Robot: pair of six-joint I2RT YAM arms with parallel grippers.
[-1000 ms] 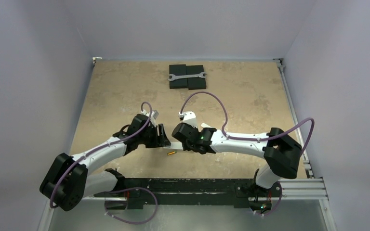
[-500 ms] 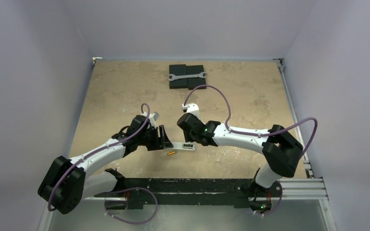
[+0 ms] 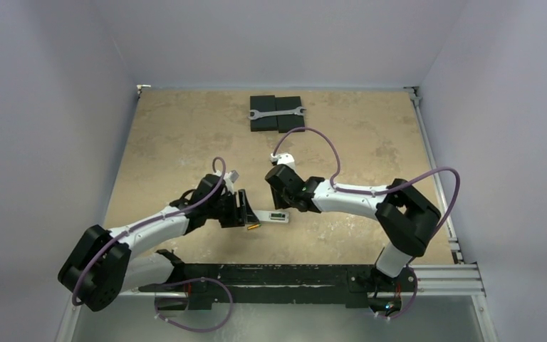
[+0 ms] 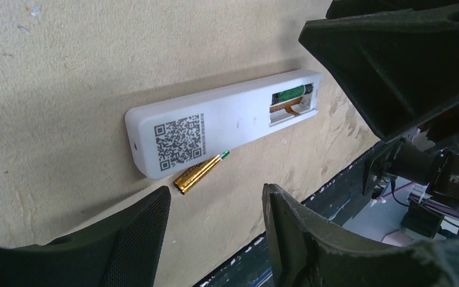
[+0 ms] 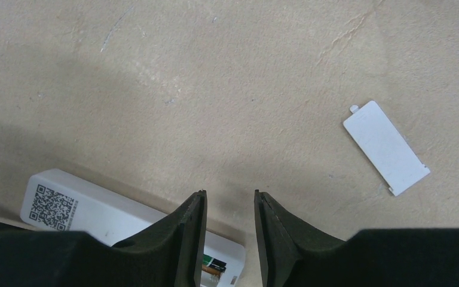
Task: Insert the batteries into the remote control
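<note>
Since the earlier frames, the right pincer (image 5: 229,197) has drawn back from the battery end of the remote control (image 4: 221,122) toward 12 o'clock. The left pincer (image 4: 215,194) has shifted slightly toward 6 o'clock, closer to the loose battery.

Remote control: it lies face down on the surface (image 3: 185,142), near the middle of the near half, with the code label facing up. The battery bay at its 3 o'clock end is uncovered.

Batteries: the green battery (image 4: 290,94) sits in the bay. The gold battery (image 4: 198,173) lies on the surface against the long near edge of the remote control, at about 7 o'clock from its centre.

Left pincer: the fingers stand well apart, with nothing between them. It hangs over the gold battery and the label end of the remote control.

Right pincer: the fingers stand a little apart, with nothing between them. It hangs just beyond the far edge of the remote control.

Cover (image 5: 385,147): in the right wrist view this flat white piece lies at 2 o'clock from the right pincer, apart from the remote control.

Wrench (image 3: 276,112): it rests across two black blocks (image 3: 288,122) at the 12 o'clock edge.
</note>
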